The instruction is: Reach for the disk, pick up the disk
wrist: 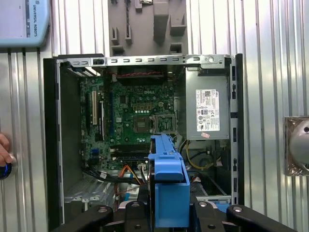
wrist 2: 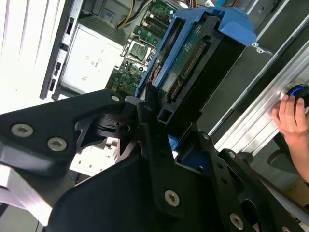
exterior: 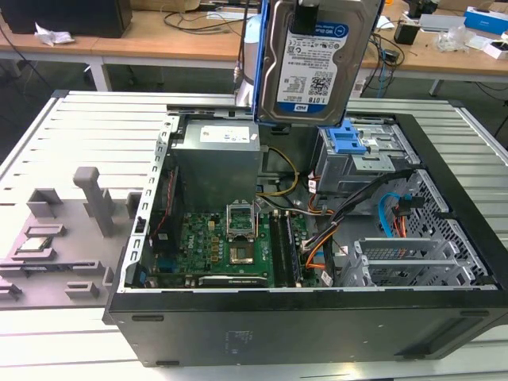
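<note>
Disk (exterior: 317,55), white-and-blue label (exterior: 311,79) showing, hangs upright above the open computer case (exterior: 278,325). Tool (wrist: 169,210) grips its blue bracket (wrist: 169,186) from both sides.

The disk (exterior: 313,63), silver, blue-bracketed, hangs upright, seemingly above the case (exterior: 444,317).

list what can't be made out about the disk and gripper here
- Exterior view: top of the disk, cut off by the upper edge.
- First wrist view: its label, edge-on behind the blue bracket.
- Second wrist view: where the gripper meets the disk, behind its own black links.
</note>
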Controlling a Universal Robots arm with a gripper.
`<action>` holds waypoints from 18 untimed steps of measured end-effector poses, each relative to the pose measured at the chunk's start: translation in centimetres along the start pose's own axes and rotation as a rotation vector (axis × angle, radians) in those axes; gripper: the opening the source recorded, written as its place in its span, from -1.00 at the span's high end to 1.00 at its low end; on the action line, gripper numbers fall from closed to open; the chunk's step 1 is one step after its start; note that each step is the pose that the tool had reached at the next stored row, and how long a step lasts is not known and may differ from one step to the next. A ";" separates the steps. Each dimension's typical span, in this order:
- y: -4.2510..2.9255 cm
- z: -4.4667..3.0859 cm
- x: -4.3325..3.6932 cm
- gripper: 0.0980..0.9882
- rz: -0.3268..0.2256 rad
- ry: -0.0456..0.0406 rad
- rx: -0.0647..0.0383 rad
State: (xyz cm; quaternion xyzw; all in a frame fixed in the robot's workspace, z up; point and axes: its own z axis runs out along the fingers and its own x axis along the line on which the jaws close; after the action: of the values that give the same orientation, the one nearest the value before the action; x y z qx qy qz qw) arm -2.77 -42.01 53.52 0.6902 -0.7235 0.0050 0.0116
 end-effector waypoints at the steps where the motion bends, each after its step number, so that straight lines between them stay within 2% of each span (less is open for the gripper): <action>1: 0.00 0.01 0.12 0.40 0.000 0.0003 0.000; 18: -0.14 0.25 2.81 0.40 0.001 0.0082 0.000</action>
State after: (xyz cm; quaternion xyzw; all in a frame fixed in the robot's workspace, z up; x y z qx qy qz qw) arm -2.77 -44.83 53.33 0.6898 -0.7238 0.0079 0.0144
